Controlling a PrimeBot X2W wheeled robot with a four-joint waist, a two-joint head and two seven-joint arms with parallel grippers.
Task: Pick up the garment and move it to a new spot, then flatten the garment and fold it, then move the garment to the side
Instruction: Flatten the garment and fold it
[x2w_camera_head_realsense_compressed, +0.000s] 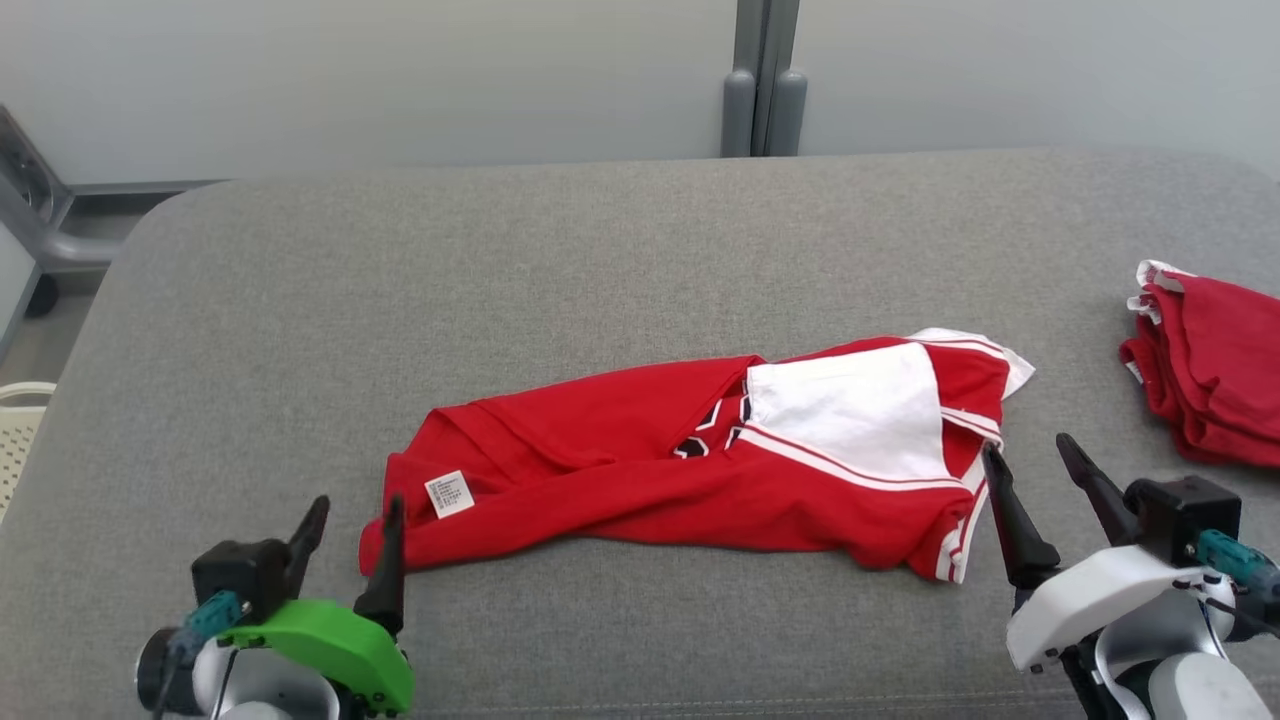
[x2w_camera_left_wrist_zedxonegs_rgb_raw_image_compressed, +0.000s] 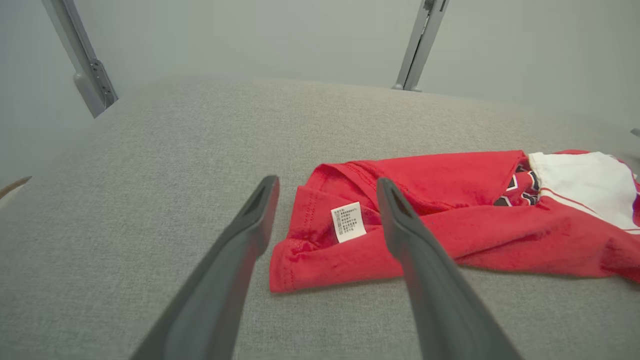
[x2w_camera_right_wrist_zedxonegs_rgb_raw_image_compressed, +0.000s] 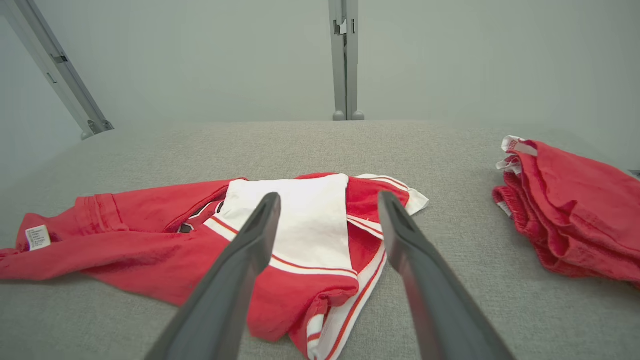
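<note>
The garment (x2w_camera_head_realsense_compressed: 640, 460) is a red shirt with a white panel and white stripes, lying crumpled in a long strip across the middle of the grey cushion. A white care label (x2w_camera_head_realsense_compressed: 449, 494) shows near its left end. My left gripper (x2w_camera_head_realsense_compressed: 352, 515) stands open at that left end, its right finger at the cloth's edge; in the left wrist view the garment (x2w_camera_left_wrist_zedxonegs_rgb_raw_image_compressed: 450, 220) and its label (x2w_camera_left_wrist_zedxonegs_rgb_raw_image_compressed: 348, 222) lie between and beyond the left gripper (x2w_camera_left_wrist_zedxonegs_rgb_raw_image_compressed: 327, 192). My right gripper (x2w_camera_head_realsense_compressed: 1030, 452) is open at the striped right end. The right wrist view shows the garment (x2w_camera_right_wrist_zedxonegs_rgb_raw_image_compressed: 300, 235) under the open right gripper (x2w_camera_right_wrist_zedxonegs_rgb_raw_image_compressed: 327, 205).
A second red garment (x2w_camera_head_realsense_compressed: 1215, 375) lies folded in a heap at the right edge of the cushion (x2w_camera_head_realsense_compressed: 500, 260), also in the right wrist view as a red heap (x2w_camera_right_wrist_zedxonegs_rgb_raw_image_compressed: 570, 210). A pale wall and a grey post (x2w_camera_head_realsense_compressed: 762, 80) stand behind. A perforated basket (x2w_camera_head_realsense_compressed: 18, 425) sits at far left.
</note>
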